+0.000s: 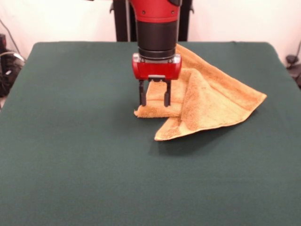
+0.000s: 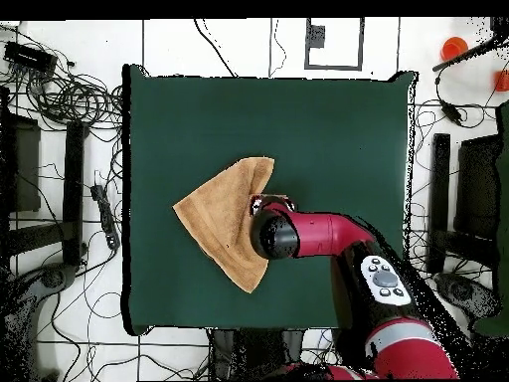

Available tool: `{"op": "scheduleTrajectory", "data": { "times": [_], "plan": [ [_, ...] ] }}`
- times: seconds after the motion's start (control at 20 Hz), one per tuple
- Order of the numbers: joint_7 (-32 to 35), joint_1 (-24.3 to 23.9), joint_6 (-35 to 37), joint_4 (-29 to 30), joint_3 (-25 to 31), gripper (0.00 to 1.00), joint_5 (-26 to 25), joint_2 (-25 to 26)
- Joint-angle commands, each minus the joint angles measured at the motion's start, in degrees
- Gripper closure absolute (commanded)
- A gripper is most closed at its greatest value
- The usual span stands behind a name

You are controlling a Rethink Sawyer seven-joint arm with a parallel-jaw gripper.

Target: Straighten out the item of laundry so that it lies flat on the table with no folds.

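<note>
The golden-tan towel (image 1: 211, 99) lies folded over itself on the dark green table (image 1: 70, 155), right of the middle, with a thick fold running down its centre and a corner pointing right. In the overhead view the towel (image 2: 221, 224) forms a rough triangle pointing left. My gripper (image 1: 154, 102) points straight down over the towel's front left corner. Its two black fingers (image 1: 142, 96) are apart, with towel showing between them. I cannot tell whether the tips touch the cloth. From overhead, my arm (image 2: 298, 235) covers the towel's right edge and hides the gripper.
The table (image 2: 338, 129) is far bigger than the towel. Cables and equipment lie on the floor around it (image 2: 70, 99). The robot's pedestal (image 1: 155, 14) stands behind the table's far edge.
</note>
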Motion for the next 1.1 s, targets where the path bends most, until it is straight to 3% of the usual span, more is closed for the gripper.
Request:
{"op": "scheduleTrajectory", "data": {
  "times": [0.05, 0.5, 1.1],
  "plan": [
    [3.5, 2.57, 1.0, 4.31, 1.11, 0.0, -2.35, 2.23],
    [1.9, 1.91, 2.32, 3.8, 2.45, 0.0, -2.36, 2.37],
    [3.53, 5.57, 2.85, 3.05, 2.74, 0.0, -0.96, 2.48]
  ]
}}
